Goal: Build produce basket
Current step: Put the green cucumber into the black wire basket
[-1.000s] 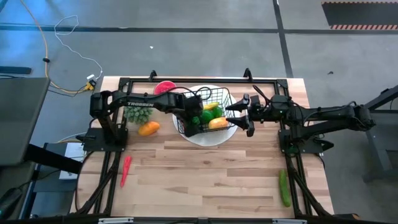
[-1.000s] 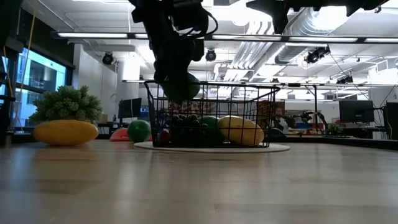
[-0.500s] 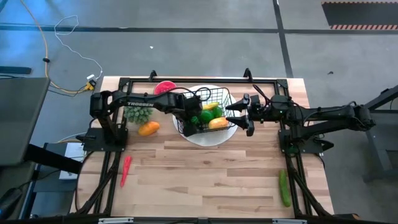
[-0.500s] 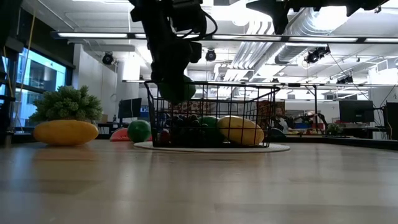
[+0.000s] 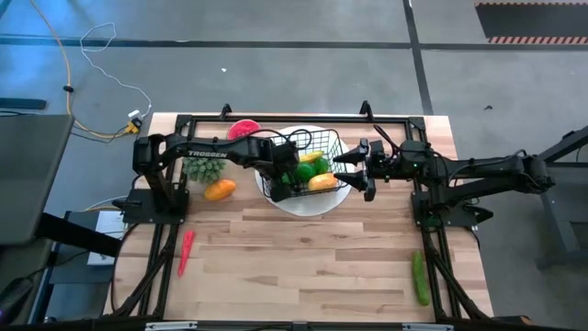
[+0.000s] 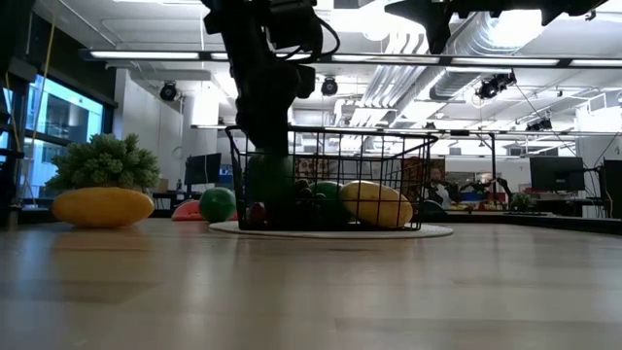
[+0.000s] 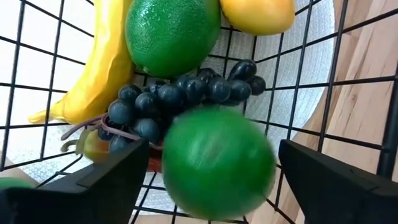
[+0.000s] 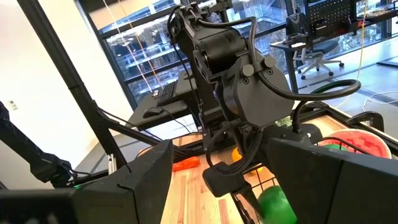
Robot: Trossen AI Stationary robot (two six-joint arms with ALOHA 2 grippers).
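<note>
Since a second earlier, the lime (image 7: 214,163) dropped from my left gripper (image 7: 211,177), fingers spread wide, into the wire basket (image 5: 331,144) beside the grapes (image 7: 180,99). It could roll against the mesh. Room was tight between the sides. My right gripper (image 5: 365,170) waited, parted and empty, beside the basket.

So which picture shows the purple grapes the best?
The left wrist view: the grapes fill the middle of it, lying in the basket under a lime and beside the banana. The low view shows only a dark clump behind the wire. The high view and right wrist view don't show them clearly.
</note>
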